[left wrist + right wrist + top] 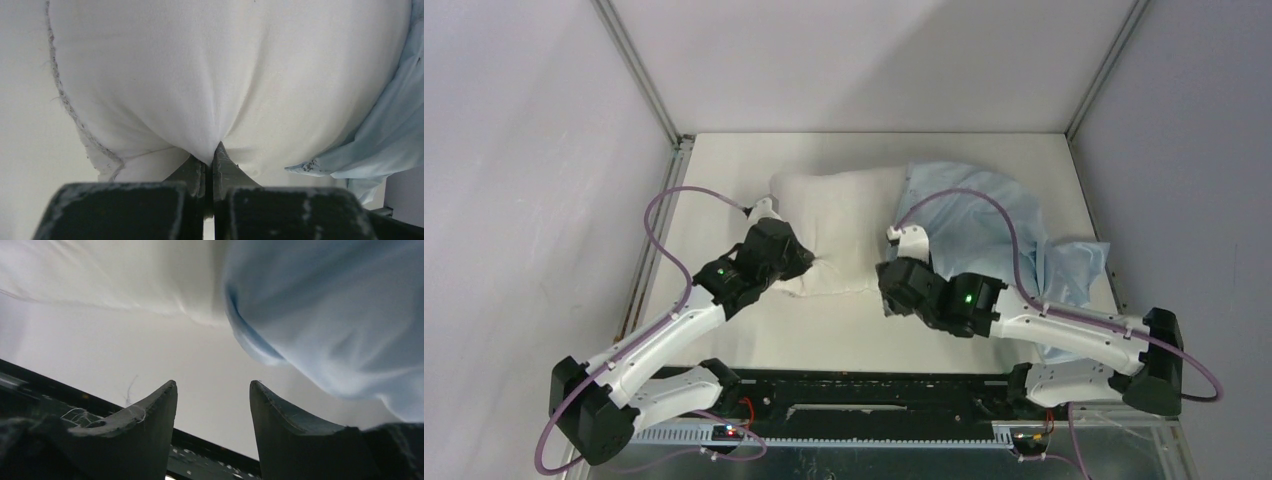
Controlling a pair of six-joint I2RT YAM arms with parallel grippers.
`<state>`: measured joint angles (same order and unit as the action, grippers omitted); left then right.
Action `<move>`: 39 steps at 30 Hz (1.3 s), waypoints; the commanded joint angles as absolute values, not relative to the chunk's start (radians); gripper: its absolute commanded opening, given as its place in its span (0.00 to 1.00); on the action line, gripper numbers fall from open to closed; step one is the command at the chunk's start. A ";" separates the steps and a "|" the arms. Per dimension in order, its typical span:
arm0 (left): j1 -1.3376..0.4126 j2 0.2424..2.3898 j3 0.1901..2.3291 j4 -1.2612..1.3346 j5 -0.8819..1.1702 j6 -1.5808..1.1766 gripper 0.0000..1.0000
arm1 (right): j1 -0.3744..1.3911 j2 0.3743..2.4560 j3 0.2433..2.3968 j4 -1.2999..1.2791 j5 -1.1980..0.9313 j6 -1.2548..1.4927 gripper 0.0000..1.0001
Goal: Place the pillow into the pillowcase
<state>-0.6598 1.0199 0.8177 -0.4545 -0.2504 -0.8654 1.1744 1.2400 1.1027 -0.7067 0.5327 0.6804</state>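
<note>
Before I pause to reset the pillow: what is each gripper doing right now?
Left gripper: closed, pinching the pillow at its near edge.
Right gripper: open, holding nothing, pillowcase just ahead.

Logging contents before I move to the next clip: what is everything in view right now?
pillow: one, white, middle of the table, far half.
pillowcase: one, light blue, crumpled to the right of the pillow, touching its right end.
table: one, white, under both.
cables: two, purple, one looping at each side.
arms: two, white and black, bases at the near edge.
left end effector: one, black, shut on a pinch of the pillow's near edge.
right end effector: one, black, open, holding nothing, by the pillowcase's near left edge.
</note>
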 commanded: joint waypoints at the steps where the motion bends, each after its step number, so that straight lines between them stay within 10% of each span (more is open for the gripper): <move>1: -0.670 0.991 0.862 -0.424 -0.231 -0.887 0.00 | 1.200 1.203 0.935 -0.682 0.573 0.829 0.57; 19: -0.670 0.971 0.862 -0.473 -0.264 -0.868 0.00 | 1.013 1.408 0.772 -0.306 0.570 0.738 0.69; 23: -0.670 0.975 0.869 -0.489 -0.280 -0.849 0.00 | 0.984 1.442 0.821 -0.340 0.607 0.711 0.52; 28: -0.670 0.992 0.912 -0.532 -0.310 -0.772 0.00 | 1.006 1.347 0.962 -0.511 0.630 0.673 0.00; 39: -0.867 1.062 1.245 -0.722 -0.154 -0.592 0.00 | 0.908 1.291 1.648 -0.817 0.227 0.352 0.00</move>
